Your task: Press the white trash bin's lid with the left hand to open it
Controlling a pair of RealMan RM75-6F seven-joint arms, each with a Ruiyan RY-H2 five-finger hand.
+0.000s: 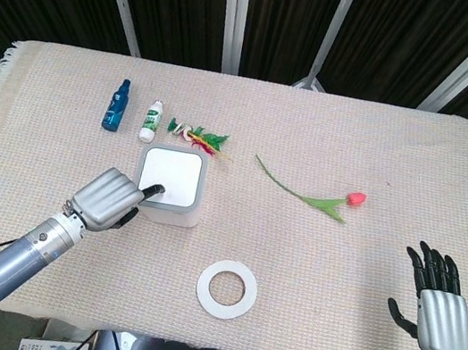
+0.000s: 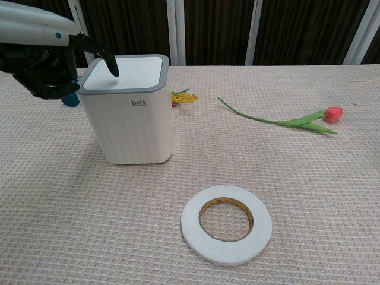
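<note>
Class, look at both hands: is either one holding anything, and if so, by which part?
Nothing is held. The left hand points a fingertip over the trash bin's lid; the right hand is open.

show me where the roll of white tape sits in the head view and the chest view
Head view: the tape roll lies low centre, near the table's front edge.
Chest view: the tape roll fills the lower middle.
Shared landmark: the white trash bin, behind it and to the left.

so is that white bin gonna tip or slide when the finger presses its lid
Probably stays upright: the white bin looks squat with a broad base. It seems light plastic, so an off-centre push from the left hand near the lid edge might nudge it, though the woven cloth likely grips.
</note>
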